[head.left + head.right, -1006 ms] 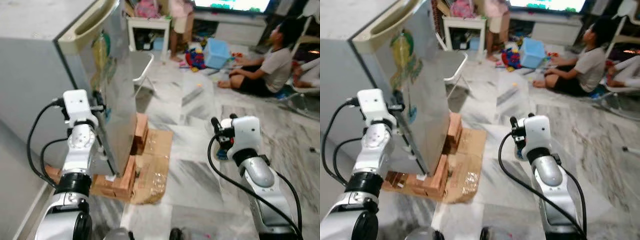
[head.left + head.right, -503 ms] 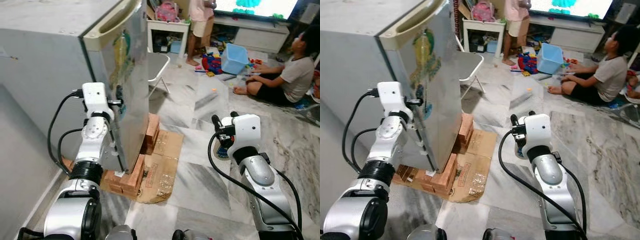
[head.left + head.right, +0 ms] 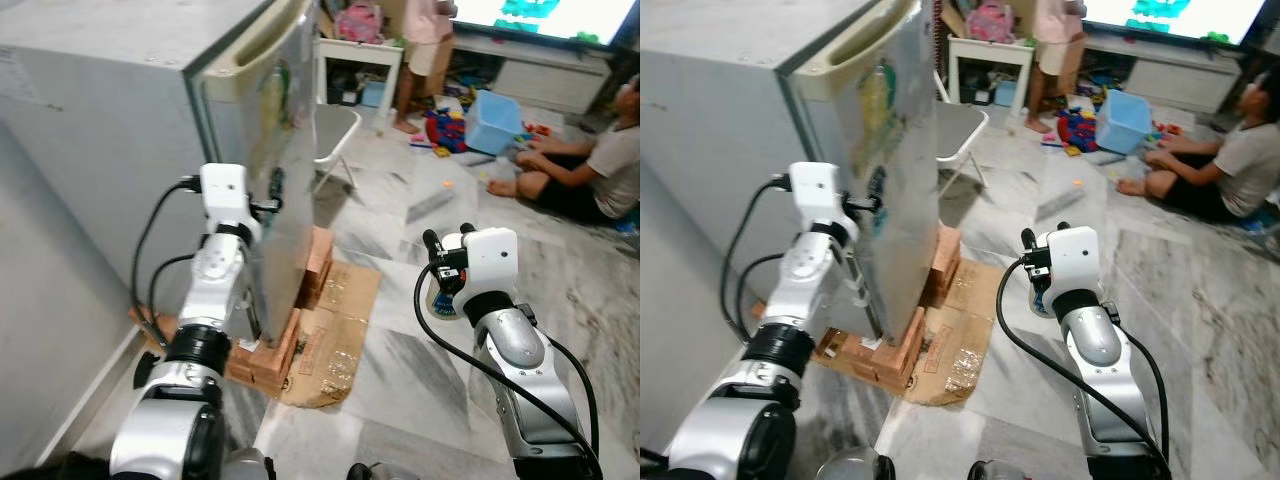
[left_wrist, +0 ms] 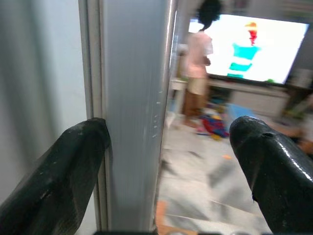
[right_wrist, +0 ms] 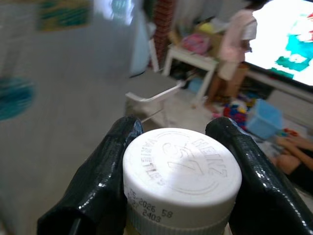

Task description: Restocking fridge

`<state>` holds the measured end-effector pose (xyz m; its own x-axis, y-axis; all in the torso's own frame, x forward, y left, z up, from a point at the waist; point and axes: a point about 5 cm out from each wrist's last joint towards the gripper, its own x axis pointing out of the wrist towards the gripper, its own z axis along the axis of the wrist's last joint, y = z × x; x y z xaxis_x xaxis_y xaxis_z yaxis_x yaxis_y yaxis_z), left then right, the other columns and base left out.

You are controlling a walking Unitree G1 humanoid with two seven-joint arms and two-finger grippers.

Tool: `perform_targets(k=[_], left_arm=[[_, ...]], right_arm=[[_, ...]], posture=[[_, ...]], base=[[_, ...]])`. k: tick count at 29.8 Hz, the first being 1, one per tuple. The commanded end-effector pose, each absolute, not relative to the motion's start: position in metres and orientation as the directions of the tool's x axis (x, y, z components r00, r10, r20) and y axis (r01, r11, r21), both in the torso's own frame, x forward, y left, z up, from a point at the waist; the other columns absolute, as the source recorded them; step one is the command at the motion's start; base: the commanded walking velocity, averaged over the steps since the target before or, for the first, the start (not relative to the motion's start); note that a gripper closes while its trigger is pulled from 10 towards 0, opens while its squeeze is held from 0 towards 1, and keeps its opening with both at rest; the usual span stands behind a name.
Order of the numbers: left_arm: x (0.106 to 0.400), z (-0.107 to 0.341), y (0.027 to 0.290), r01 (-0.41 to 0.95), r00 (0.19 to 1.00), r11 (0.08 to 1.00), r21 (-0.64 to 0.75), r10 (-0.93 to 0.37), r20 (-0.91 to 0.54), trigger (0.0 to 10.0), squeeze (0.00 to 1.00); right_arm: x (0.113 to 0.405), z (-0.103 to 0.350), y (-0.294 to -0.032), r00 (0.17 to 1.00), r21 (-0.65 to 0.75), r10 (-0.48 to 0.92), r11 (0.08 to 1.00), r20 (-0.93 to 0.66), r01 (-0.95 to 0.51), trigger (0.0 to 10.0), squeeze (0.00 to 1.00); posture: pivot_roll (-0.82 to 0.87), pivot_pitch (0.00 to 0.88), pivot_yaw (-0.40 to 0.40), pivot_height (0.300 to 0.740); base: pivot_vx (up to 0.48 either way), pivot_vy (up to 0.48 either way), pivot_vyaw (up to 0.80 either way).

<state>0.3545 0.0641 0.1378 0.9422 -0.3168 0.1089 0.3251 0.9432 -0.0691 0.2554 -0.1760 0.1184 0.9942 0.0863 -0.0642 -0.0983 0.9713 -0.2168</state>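
The left gripper has crept further along the fridge door edge, fingers spread astride it. The right gripper clamps a bottle whose white cap reads "HEINZ 57 VARIETIES".

Even, soft indoor daylight; the head views are fairly sharp. A bright television glares white, washed out. The fridge door is smeared with blur, while the bottle cap is crisp.

**Surfaces and finishes**

The fridge has a matt grey body and a brushed metal door edge. The bottle cap is smooth white plastic. Glossy black fingers grip it. The floor is polished marble, with creased cardboard.
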Motion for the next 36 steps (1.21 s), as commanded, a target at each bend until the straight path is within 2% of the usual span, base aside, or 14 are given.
perform_targets(k=[1,3,4,6,7,10,14,19,20,23,24,26,29,36], left_arm=[[0.346,0.162,0.007,0.565,0.814,0.825,0.004,-0.558,0.163,10.0,0.00],[0.329,0.170,-0.028,0.716,0.686,0.699,0.004,-0.704,0.184,10.0,0.00],[0.329,0.170,-0.028,0.716,0.686,0.699,0.004,-0.704,0.184,10.0,0.00],[0.310,0.175,-0.057,0.831,0.543,0.556,0.021,-0.819,0.184,10.0,0.00],[0.283,0.177,-0.082,0.931,0.357,0.365,0.017,-0.917,0.177,10.0,0.00],[0.265,0.177,-0.089,0.969,0.242,0.248,0.012,-0.953,0.184,10.0,0.00],[0.274,0.167,-0.072,0.941,0.332,0.338,0.008,-0.928,0.168,10.0,0.00],[0.302,0.148,0.002,0.764,0.638,0.645,0.024,-0.761,0.116,10.0,0.00],[0.302,0.148,0.002,0.764,0.638,0.645,0.024,-0.761,0.116,10.0,0.00],[0.313,0.130,0.071,0.539,0.837,0.841,0.045,-0.541,0.076,10.0,0.00],[0.313,0.130,0.071,0.539,0.837,0.841,0.045,-0.541,0.076,10.0,0.00],[0.308,0.120,0.108,0.408,0.910,0.911,0.061,-0.411,0.053,10.0,0.00],[0.298,0.110,0.135,0.285,0.958,0.958,0.026,-0.286,0.024,10.0,0.00],[0.289,0.105,0.142,0.220,0.975,0.975,0.034,-0.221,0.006,10.0,0.00]], right_arm=[[0.249,0.116,-0.184,0.995,-0.287,0.041,0.956,-0.086,-0.064,10.0,0.00],[0.241,0.104,-0.202,0.986,-0.287,-0.066,0.958,-0.150,0.021,10.0,0.00],[0.241,0.104,-0.202,0.986,-0.287,-0.066,0.958,-0.150,0.021,10.0,0.00],[0.232,0.096,-0.218,0.966,-0.297,-0.160,0.950,-0.201,0.095,10.0,0.00],[0.223,0.091,-0.231,0.945,-0.305,-0.228,0.940,-0.233,0.152,10.0,0.00],[0.220,0.091,-0.233,0.942,-0.303,-0.239,0.939,-0.234,0.162,10.0,0.00],[0.225,0.093,-0.229,0.945,-0.290,-0.241,0.941,-0.222,0.172,10.0,0.00],[0.238,0.097,-0.219,0.954,-0.266,-0.222,0.950,-0.201,0.165,10.0,0.00],[0.238,0.097,-0.219,0.954,-0.266,-0.222,0.950,-0.201,0.165,10.0,0.00],[0.250,0.099,-0.214,0.962,-0.252,-0.201,0.956,-0.183,0.152,10.0,0.00],[0.250,0.099,-0.214,0.962,-0.252,-0.201,0.956,-0.183,0.152,10.0,0.00],[0.258,0.101,-0.210,0.967,-0.246,-0.186,0.959,-0.173,0.140,10.0,0.00],[0.267,0.103,-0.204,0.973,-0.233,-0.165,0.965,-0.164,0.124,10.0,0.00],[0.277,0.110,-0.200,0.981,-0.212,-0.142,0.971,-0.128,0.113,10.0,0.00]], posture=[[-0.02,0.000,-0.007,0.740],[-0.03,0.000,-0.004,0.740],[-0.03,0.000,-0.004,0.740],[-0.03,0.000,0.002,0.740],[-0.05,0.000,0.012,0.740],[-0.06,0.000,0.022,0.740],[-0.06,0.000,0.024,0.740],[-0.03,0.000,0.014,0.740],[-0.03,0.000,0.014,0.740],[-0.01,0.000,0.001,0.740],[-0.01,0.000,0.001,0.740],[0.01,0.000,-0.014,0.740],[0.02,0.000,-0.024,0.740],[0.02,0.000,-0.038,0.740]], base=[[0.000,0.000,0.00],[0.000,0.000,0.00],[0.000,0.000,0.00],[0.000,0.000,0.00],[0.000,0.000,0.00],[0.000,0.000,0.00],[0.000,0.000,0.00],[0.000,0.000,0.00],[0.000,0.000,0.00],[0.000,0.000,0.00],[0.000,0.000,0.00],[0.000,0.000,0.00],[0.000,0.000,0.00],[0.000,-0.239,0.00]])
